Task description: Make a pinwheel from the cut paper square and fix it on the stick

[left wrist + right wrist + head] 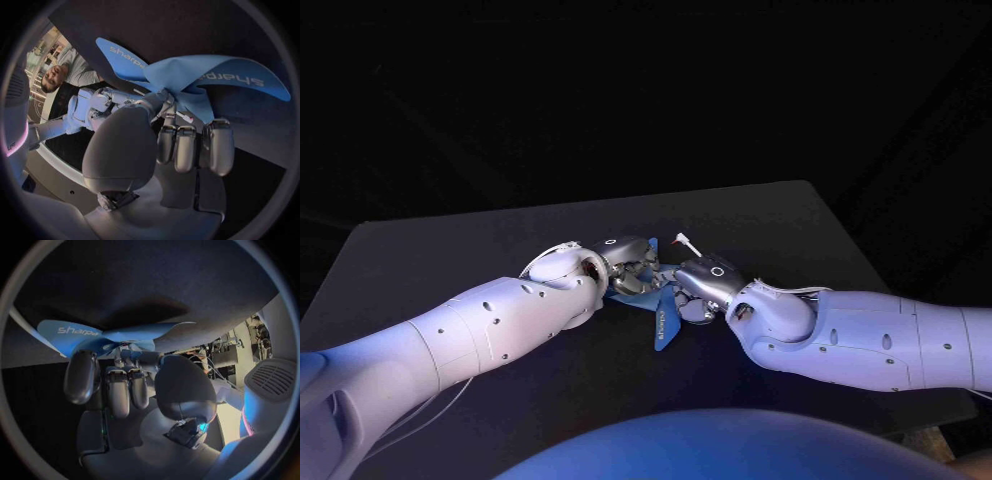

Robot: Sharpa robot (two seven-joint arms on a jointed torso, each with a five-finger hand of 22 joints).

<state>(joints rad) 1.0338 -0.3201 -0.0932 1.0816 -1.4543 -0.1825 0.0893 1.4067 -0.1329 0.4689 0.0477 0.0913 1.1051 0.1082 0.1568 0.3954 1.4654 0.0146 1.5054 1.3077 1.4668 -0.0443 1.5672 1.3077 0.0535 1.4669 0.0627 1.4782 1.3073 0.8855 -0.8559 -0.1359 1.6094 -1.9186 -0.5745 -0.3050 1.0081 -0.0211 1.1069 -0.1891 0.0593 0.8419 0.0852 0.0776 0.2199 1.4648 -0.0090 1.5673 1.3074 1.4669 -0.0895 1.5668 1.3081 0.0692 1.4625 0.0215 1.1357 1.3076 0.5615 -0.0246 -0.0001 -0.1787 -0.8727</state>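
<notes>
Most of the folding looked done: the paper [206,75] was already gathered into curved blades meeting at a hub, and your left hand [625,262] pinched that hub at its fingertips, with the blades fanning out beyond them. Your right hand [708,280] sat opposite, fingers curled toward the same hub; whether it gripped anything I could not tell. The stick [685,242] poked out just beyond both hands, between them and near the hub. By my judgement, fixing the wheel on the stick was what you had left, though the hands hid whether the two were joined.
</notes>
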